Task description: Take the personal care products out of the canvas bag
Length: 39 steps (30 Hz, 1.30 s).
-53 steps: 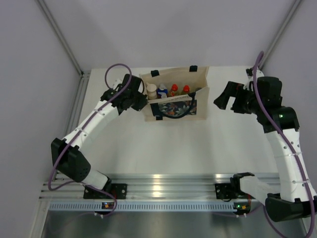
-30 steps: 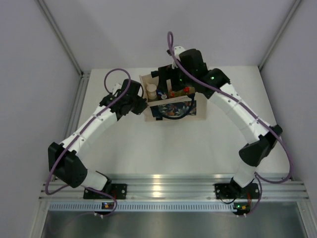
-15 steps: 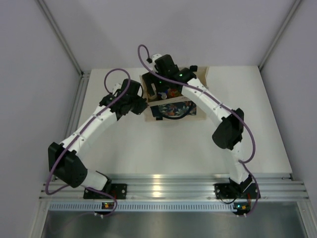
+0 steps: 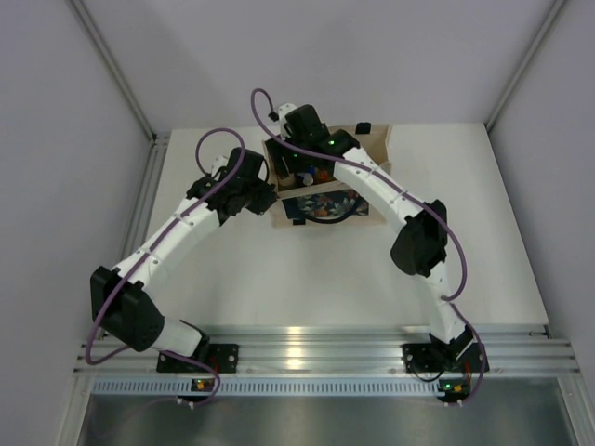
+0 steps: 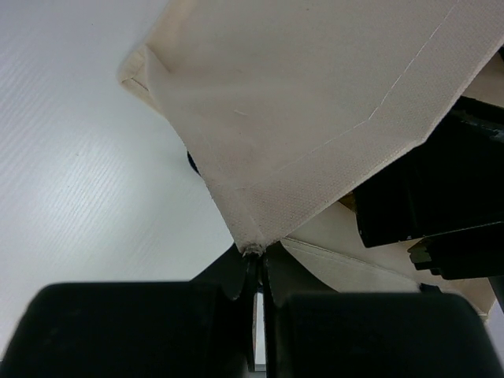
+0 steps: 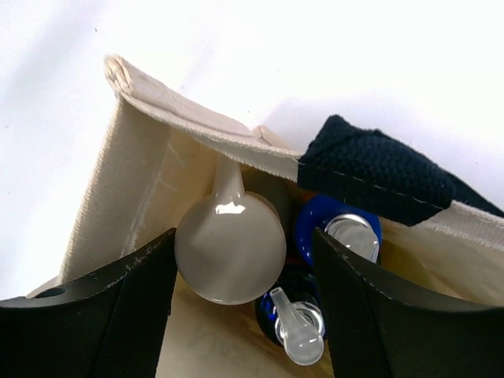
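The canvas bag (image 4: 376, 153) stands open at the back of the table, its printed panel (image 4: 325, 206) facing me. My left gripper (image 5: 258, 260) is shut on the bag's (image 5: 315, 102) left front corner. My right gripper (image 6: 244, 236) reaches down into the bag's (image 6: 134, 181) left end. It is open, its fingers either side of a bottle's round beige cap (image 6: 230, 248). The left finger (image 6: 118, 307) sits close against the cap and a gap shows at the right finger (image 6: 378, 307). Two blue-topped bottles (image 6: 339, 232) stand beside it. More bottle tops (image 4: 323, 174) show from above.
A dark bag handle (image 6: 378, 173) lies over the rim just behind the blue tops. The right arm (image 4: 418, 242) arches over the table's right half and the left arm (image 4: 177, 232) crosses its left. A wall rises behind the bag.
The right arm swung from the table's right side to above the bag, then shifted to its left end. Its jaws have narrowed around the beige cap. The left gripper has kept its hold.
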Available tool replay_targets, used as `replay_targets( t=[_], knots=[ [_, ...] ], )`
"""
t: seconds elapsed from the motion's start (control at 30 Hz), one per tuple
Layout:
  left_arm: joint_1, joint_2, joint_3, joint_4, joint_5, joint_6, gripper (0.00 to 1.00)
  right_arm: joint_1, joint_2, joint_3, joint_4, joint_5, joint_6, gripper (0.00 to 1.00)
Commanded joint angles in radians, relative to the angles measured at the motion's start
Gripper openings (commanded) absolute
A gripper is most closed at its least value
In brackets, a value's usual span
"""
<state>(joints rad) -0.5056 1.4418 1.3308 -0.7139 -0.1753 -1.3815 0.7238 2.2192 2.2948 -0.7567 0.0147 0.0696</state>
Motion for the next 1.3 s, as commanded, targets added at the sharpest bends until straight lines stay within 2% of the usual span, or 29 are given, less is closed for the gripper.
replay_targets(
  t=[0.0, 0.13, 0.3, 0.63, 0.7, 0.77, 0.8, 0.83, 0.9, 1.0, 1.27],
  knots=[
    [-0.004, 0.003, -0.027, -0.055, 0.033, 0.009, 0.0, 0.02, 0.022, 0.055, 0.092, -0.005, -0.031, 0.65],
    [-0.002, -0.007, -0.036, -0.055, 0.023, 0.015, 0.0, 0.031, 0.03, 0.054, 0.097, 0.005, -0.04, 0.59],
    [-0.002, -0.014, -0.039, -0.055, 0.023, 0.015, 0.0, 0.045, 0.03, 0.058, 0.106, 0.014, -0.041, 0.48],
    [-0.004, -0.009, -0.032, -0.055, 0.028, 0.012, 0.0, 0.068, 0.025, 0.012, 0.106, 0.071, -0.037, 0.56],
    [-0.004, -0.011, -0.033, -0.053, 0.028, 0.012, 0.0, 0.068, 0.023, 0.009, 0.106, 0.073, -0.033, 0.51],
    [-0.004, -0.012, -0.033, -0.055, 0.025, 0.013, 0.0, 0.069, 0.022, 0.009, 0.108, 0.07, -0.018, 0.4],
    [-0.002, -0.014, -0.033, -0.053, 0.025, 0.013, 0.0, 0.068, 0.022, 0.008, 0.109, 0.065, -0.014, 0.4],
    [-0.002, -0.014, -0.035, -0.055, 0.023, 0.013, 0.0, 0.069, 0.022, 0.009, 0.111, 0.062, -0.013, 0.3],
    [-0.002, -0.015, -0.033, -0.053, 0.025, 0.013, 0.0, 0.068, 0.022, 0.009, 0.112, 0.057, -0.008, 0.28],
    [-0.001, -0.015, -0.031, -0.053, 0.025, 0.013, 0.0, 0.069, 0.014, 0.008, 0.114, 0.056, 0.002, 0.0],
    [0.002, -0.015, -0.028, -0.052, 0.028, 0.007, 0.0, 0.088, -0.101, 0.017, 0.152, 0.151, 0.004, 0.0]
  ],
)
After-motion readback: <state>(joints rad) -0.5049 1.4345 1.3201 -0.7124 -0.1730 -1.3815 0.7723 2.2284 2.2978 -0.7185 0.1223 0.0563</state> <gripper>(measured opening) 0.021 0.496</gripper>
